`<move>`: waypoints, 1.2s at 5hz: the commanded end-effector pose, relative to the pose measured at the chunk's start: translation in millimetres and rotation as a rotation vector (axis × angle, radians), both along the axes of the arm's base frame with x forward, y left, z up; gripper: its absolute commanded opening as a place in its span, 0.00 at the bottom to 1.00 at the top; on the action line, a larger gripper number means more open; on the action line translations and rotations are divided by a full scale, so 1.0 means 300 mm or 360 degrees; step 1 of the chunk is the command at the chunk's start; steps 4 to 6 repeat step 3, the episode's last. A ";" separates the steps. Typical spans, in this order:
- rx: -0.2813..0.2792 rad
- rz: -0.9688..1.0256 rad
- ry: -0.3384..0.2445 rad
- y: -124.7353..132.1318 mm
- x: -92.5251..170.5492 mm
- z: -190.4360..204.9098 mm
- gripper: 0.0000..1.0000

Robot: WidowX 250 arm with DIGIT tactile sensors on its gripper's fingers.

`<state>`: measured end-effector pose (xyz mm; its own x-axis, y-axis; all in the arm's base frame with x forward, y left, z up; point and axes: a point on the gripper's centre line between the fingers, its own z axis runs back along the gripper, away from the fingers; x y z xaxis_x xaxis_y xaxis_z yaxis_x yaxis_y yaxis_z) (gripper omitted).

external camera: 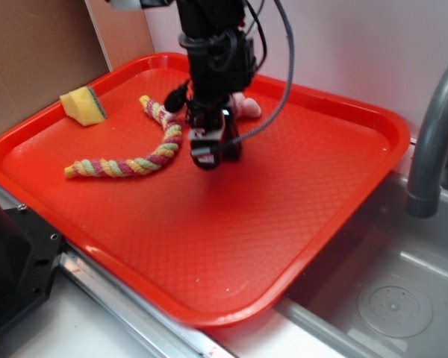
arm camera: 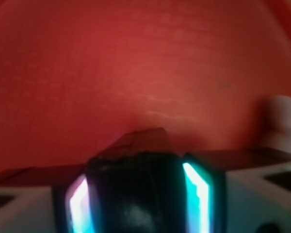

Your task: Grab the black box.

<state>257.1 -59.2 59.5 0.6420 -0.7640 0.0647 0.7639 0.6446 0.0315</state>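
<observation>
Tool [external camera: 213, 145] clamped on the black box [arm camera: 136, 189]; both above the red tray [external camera: 209, 246].

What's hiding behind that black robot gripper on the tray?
A pink soft toy peeks out behind the gripper; most of it is covered. Between the fingers sits the black box, on the red tray.

Arm vertical, claw closed on load

The black jointed robot arm [external camera: 213, 45] descends from above, wrist pointing down. Its black two-fingered claw [external camera: 213, 145] clamps the small glossy black box [arm camera: 133, 194], one finger on each side.
</observation>
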 end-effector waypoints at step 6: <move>-0.0562 0.0912 -0.0266 0.066 -0.053 0.646 0.00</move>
